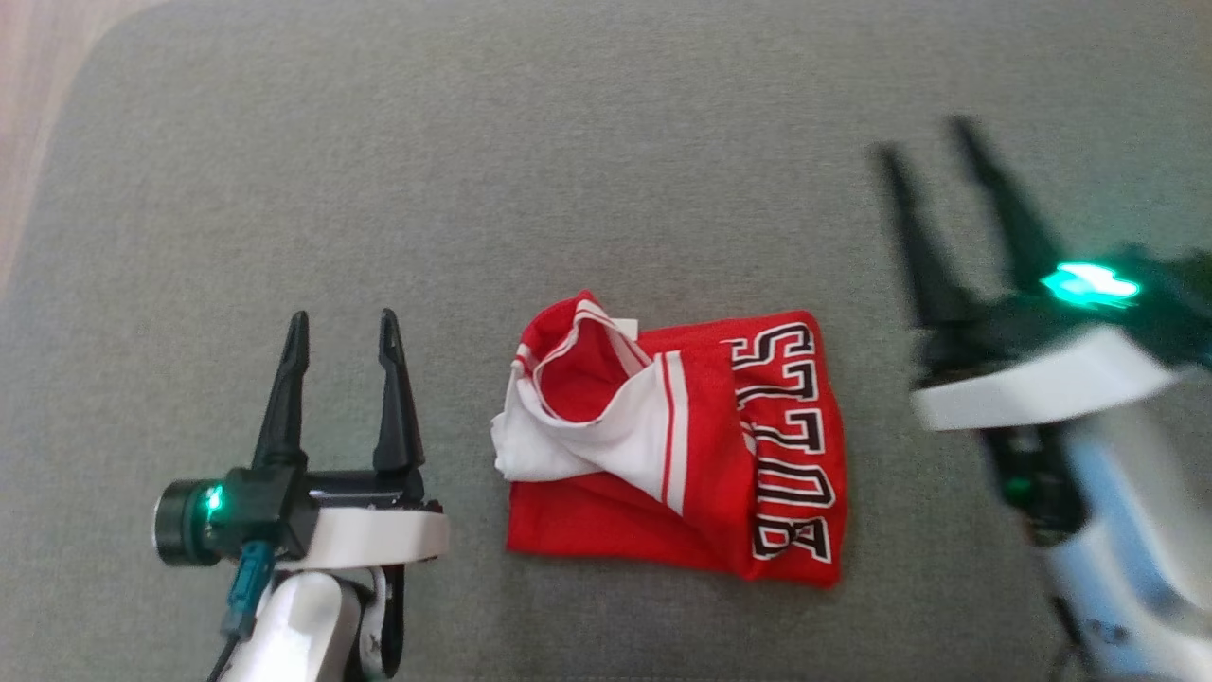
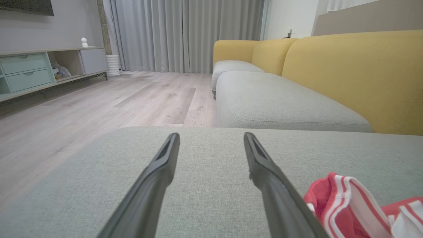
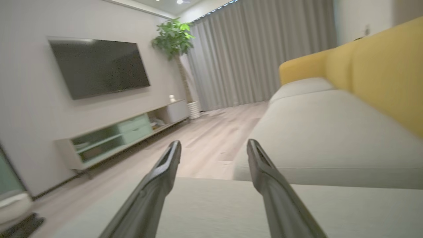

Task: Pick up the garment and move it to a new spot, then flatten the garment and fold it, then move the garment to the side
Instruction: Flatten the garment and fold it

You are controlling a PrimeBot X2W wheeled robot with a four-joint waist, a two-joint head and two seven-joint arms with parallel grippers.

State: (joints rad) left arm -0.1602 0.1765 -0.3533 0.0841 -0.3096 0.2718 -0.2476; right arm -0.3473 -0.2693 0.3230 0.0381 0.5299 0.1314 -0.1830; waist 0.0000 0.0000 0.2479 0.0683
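Observation:
The garment (image 1: 682,445), a red jersey with white trim and black-and-white lettering, lies folded into a compact bundle on the grey cushion (image 1: 568,170). A corner of the garment (image 2: 343,205) shows at the lower right of the left wrist view. My left gripper (image 1: 343,327) stands open to the left of the garment, apart from it, with nothing between its fingers. My right gripper (image 1: 928,137) is open and blurred, raised to the right of the garment and holding nothing. Both wrist views show spread fingers (image 2: 165,165) (image 3: 165,172) over the cushion.
A yellow sofa with grey seat cushions (image 2: 281,102) runs beyond the cushion. Wooden floor (image 2: 99,105) lies to the left, with a low media cabinet (image 3: 125,135), a wall television (image 3: 99,66) and a potted plant (image 3: 173,36) along the far wall. Grey curtains (image 2: 185,33) hang behind.

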